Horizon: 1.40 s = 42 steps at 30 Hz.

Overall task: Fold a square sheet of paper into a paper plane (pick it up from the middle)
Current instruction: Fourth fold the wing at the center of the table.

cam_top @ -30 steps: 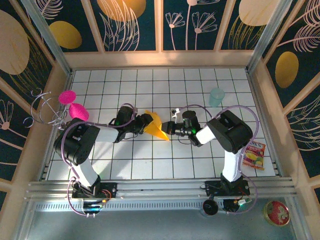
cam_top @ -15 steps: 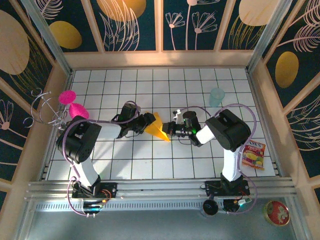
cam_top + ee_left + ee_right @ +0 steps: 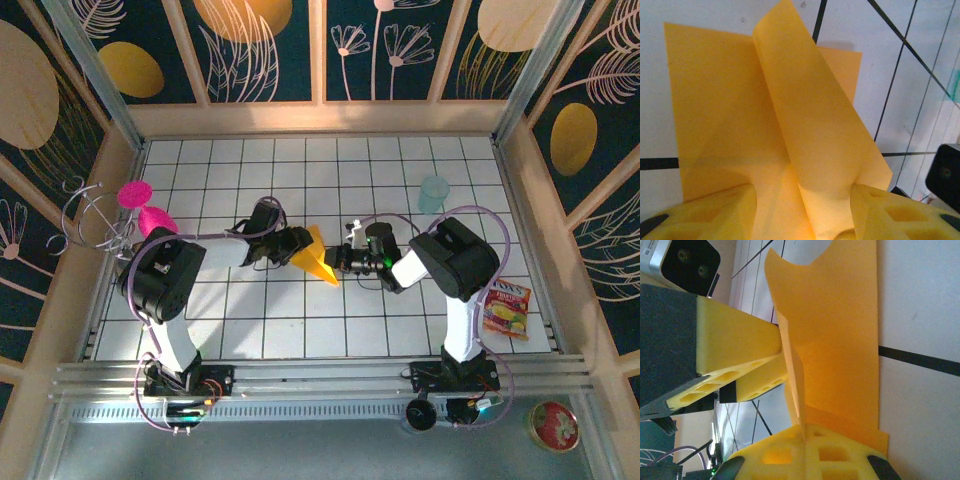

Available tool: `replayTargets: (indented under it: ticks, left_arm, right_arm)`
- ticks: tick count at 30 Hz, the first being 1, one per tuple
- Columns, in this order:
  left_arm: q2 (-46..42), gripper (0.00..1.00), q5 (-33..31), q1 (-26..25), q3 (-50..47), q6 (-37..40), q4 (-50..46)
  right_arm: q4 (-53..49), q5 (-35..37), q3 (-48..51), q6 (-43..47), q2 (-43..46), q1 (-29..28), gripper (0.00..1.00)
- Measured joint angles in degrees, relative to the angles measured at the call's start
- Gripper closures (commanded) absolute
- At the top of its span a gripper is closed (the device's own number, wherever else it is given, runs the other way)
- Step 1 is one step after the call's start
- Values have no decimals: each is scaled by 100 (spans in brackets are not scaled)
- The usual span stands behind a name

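The square sheet of paper (image 3: pixel 316 254) is orange-yellow, lies mid-table between both grippers and shows a pointed outline from above. One half lies flat (image 3: pixel 720 110) while a flap (image 3: pixel 810 115) stands up from a centre fold. My left gripper (image 3: pixel 298 245) is open, its yellow foam fingers (image 3: pixel 715 215) spread either side of the raised fold (image 3: pixel 802 197). My right gripper (image 3: pixel 340 262) faces it and is shut on the sheet's near edge (image 3: pixel 805 432). The left gripper's fingers (image 3: pixel 740 340) butt against the upright flap (image 3: pixel 840 330).
A pale teal cup (image 3: pixel 434 193) stands at the back right. A red-and-yellow snack packet (image 3: pixel 507 308) lies at the right edge. Pink objects on a wire stand (image 3: pixel 135 195) sit at the left wall. Frame walls enclose the tiled table (image 3: pixel 300 320).
The left arm has crept right, bringing its gripper closer onto the paper. The right gripper and the sheet have hardly shifted.
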<state>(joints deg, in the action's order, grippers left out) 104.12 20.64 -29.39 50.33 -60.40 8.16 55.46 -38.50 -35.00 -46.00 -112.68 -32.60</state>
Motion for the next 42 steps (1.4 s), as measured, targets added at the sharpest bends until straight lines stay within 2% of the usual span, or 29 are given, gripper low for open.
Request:
replayTargets:
  ticks: [3, 11, 15, 25, 36, 42]
  left_arm:
    - [42, 49, -98, -33, 111, 85, -195]
    - [96, 52, -192, -59, 188, 192, -352]
    - [131, 55, -208, -59, 225, 210, -389]
    - [177, 56, -227, -59, 262, 236, -391]
    - [181, 58, -254, -59, 262, 238, -391]
    - [179, 58, -254, -59, 295, 256, -420]
  right_arm:
    - [-55, -20, -26, 0, 0, 0, 96]
    - [-599, -11, -118, 116, 247, 4, 77]
    - [-929, -4, -129, 227, 516, 4, 75]
    - [-1443, 74, -129, 422, 619, 4, 75]
    - [-1703, 96, -195, 625, 570, 7, 87]
    - [-1714, 85, -214, 601, 494, 37, 91]
